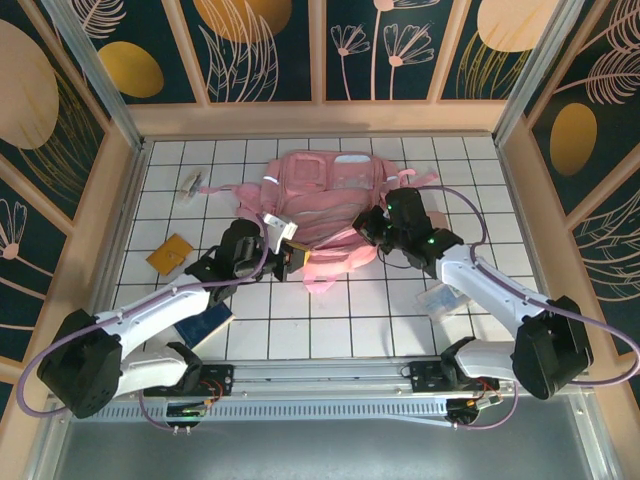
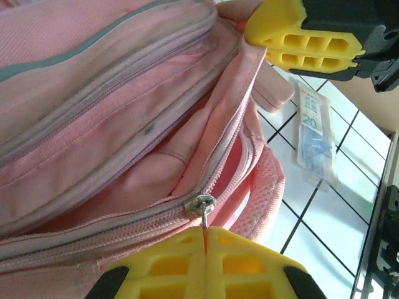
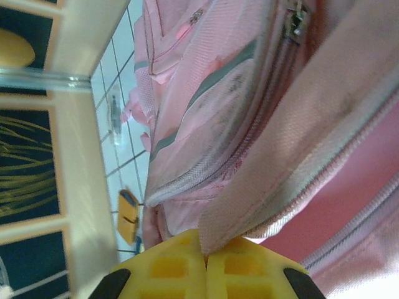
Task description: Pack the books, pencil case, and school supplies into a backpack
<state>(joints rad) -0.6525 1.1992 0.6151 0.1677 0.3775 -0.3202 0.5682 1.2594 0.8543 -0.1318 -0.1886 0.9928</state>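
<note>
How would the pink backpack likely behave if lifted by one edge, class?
Probably floppy: the backpack creases and sags where the right gripper pinches its opening edge. Unlikely to roll, since it lies flat and spread on the table. Likely not fragile: soft cloth.

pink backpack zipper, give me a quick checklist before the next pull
1. Left fingers shut on the small grey metal zipper pull: ok.
2. Right fingers shut on the pink fabric opening edge: ok.
3. Large pink fabric backpack opened wide enough for packing: cannot tell.
4. Thin dark blue book lying outside the backpack, ready: ok.
5. Flat orange square pad lying apart from the backpack: ok.
</note>
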